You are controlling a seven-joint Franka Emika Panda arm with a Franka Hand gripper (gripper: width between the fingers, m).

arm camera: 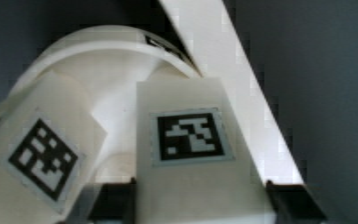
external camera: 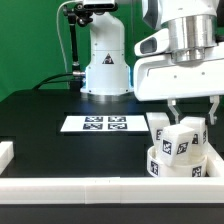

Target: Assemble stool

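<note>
The white round stool seat (external camera: 178, 166) lies at the exterior view's right, against the front rail. Three blocky white tagged legs stand on it, among them one at the left (external camera: 159, 129) and one in front (external camera: 186, 138). My gripper (external camera: 192, 112) is straight above them, its fingers flanking the top of the rear leg (external camera: 199, 126). In the wrist view that leg (arm camera: 190, 135) runs between my fingers (arm camera: 115, 200) and fills the gap at my gripper (arm camera: 199, 198), so the jaws are closed on it. The seat's curved side (arm camera: 60, 95) with a tag sits beside it.
The marker board (external camera: 97, 124) lies mid-table. A long white rail (external camera: 90, 187) runs along the front, and another rail (external camera: 6, 152) stands at the exterior view's left. The rail also shows in the wrist view (arm camera: 220, 45). The robot base (external camera: 104, 60) stands at the back.
</note>
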